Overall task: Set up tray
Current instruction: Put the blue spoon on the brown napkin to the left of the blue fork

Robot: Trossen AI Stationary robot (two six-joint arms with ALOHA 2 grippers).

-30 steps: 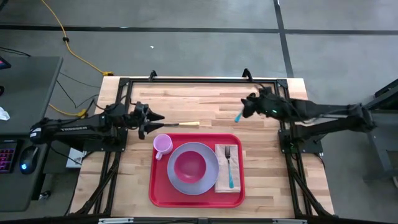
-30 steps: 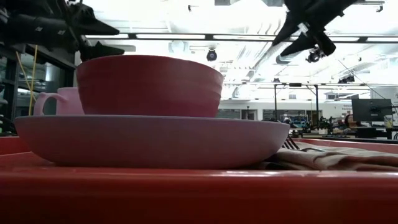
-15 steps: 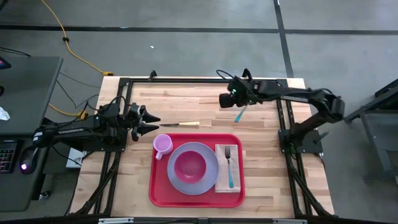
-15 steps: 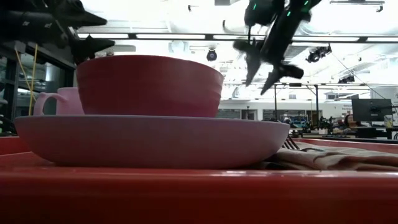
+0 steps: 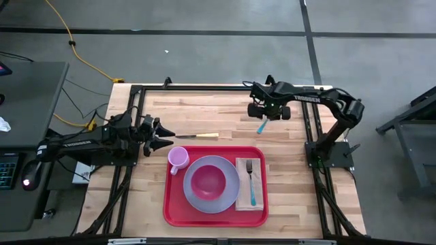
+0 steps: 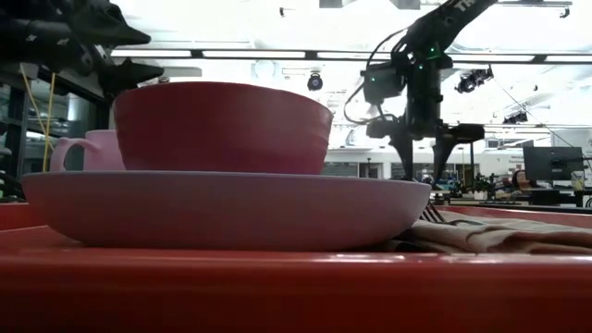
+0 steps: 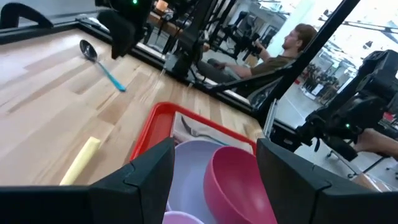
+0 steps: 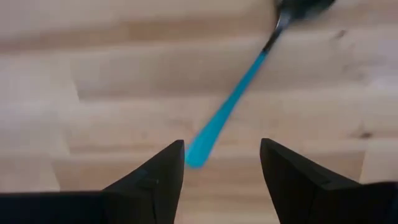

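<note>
A: Where's the tray point(image 5: 215, 216)?
B: Near edge of the counter point(image 5: 204, 116), roughly centred. Red, flat on the wood.

A: What's on it?
B: Grey-purple plate point(image 5: 193, 196) in the middle, pink bowl point(image 5: 208, 181) sitting in the plate. Small pink mug point(image 5: 178, 158) at the tray's far-left corner, just beside the plate. Tan napkin point(image 5: 243, 194) on the tray's right part, fork point(image 5: 251, 182) with a teal handle lying on the napkin.

A: Right gripper point(image 5: 267, 111)?
B: At the far right of the counter, pointing down over a teal-handled spoon point(image 5: 261, 125). Fingers point(image 8: 155, 177) spread apart, nothing between them. In the right wrist view the handle tip sits in the gap, spoon flat on the wood.

A: Touching it?
B: Can't tell. Low view shows the fingertips up off the counter.

A: Left gripper point(image 5: 163, 135)?
B: Left side of the counter, just beyond the mug, pointing toward the middle. Fingers point(image 7: 149, 177) open, empty. A knife point(image 5: 197, 136) with a pale yellow handle lies on the wood just ahead of it, beyond the tray's far rim.

A: Spoon and knife on the tray?
B: No, both on bare counter.
</note>
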